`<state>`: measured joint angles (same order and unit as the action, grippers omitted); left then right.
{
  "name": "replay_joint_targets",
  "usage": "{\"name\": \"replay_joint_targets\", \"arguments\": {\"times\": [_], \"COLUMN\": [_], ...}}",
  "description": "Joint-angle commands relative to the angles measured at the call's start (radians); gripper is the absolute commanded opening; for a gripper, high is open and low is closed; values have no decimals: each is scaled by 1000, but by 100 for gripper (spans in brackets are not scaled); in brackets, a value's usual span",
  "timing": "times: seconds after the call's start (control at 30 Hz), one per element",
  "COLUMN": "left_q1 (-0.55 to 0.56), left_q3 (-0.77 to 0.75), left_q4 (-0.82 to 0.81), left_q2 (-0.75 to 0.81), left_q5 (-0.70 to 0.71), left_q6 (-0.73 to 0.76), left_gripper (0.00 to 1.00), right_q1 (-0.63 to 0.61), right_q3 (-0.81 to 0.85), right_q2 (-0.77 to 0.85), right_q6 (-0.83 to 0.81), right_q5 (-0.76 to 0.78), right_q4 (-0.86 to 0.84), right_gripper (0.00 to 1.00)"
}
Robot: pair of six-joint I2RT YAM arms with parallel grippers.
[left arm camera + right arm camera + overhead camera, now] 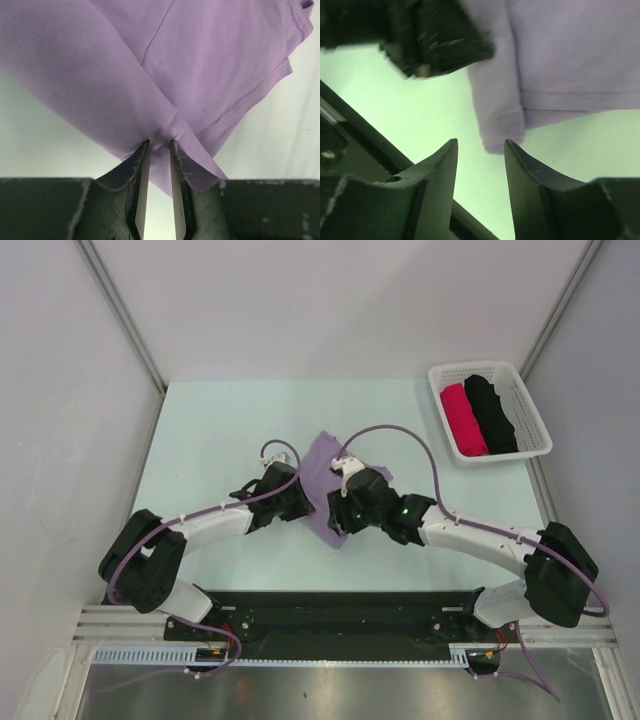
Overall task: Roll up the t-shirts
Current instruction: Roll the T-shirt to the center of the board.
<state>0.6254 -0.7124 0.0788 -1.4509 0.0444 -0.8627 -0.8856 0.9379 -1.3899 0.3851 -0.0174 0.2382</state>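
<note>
Caught: left pincer (159, 145) pinches the lavender t-shirt (210, 75)!
The right pincer (480, 142) gapes empty just short of its hem, above the counter (200, 440).

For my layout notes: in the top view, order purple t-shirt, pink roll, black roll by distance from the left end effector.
1. Purple t-shirt, pinched in the left end effector.
2. Pink roll, left in the basket.
3. Black roll, right in the basket.

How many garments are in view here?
3. A lavender t-shirt lies partly folded mid-table. A pink roll and a black roll sit side by side in the white basket at the far right. More may be hidden beneath them.
</note>
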Motion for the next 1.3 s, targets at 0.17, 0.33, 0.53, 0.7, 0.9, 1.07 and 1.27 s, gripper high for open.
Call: {"name": "replay_joint_targets", "arguments": {"times": [0.17, 0.33, 0.53, 0.7, 0.9, 1.07, 1.27], "left_q1": [4, 0, -3, -13, -90, -142, -145], "left_q3": [-168, -203, -222, -225, -213, -208, -182], "left_q4": [41, 44, 52, 49, 58, 99, 156], "left_q2": [-137, -189, -209, -210, -131, -3, 101], "left_q5": [-35, -60, -67, -86, -141, -143, -121], "left_q6": [27, 28, 34, 40, 63, 97, 140], "left_gripper": [27, 27, 27, 27, 36, 48, 48], "right_q1": [-234, -285, -294, -289, -205, -107, 65], "right_q3": [38, 38, 38, 38, 38, 36, 36], "right_q2": [-99, -187, -279, -327, -296, -247, -247], "right_q6": [-273, -319, -348, -379, -359, -350, -290], "right_q5": [430, 493, 576, 599, 504, 225, -120], "right_q4": [-40, -83, -119, -140, -129, -112, -94], "right_gripper": [54, 62, 65, 59, 34, 27, 25]}}
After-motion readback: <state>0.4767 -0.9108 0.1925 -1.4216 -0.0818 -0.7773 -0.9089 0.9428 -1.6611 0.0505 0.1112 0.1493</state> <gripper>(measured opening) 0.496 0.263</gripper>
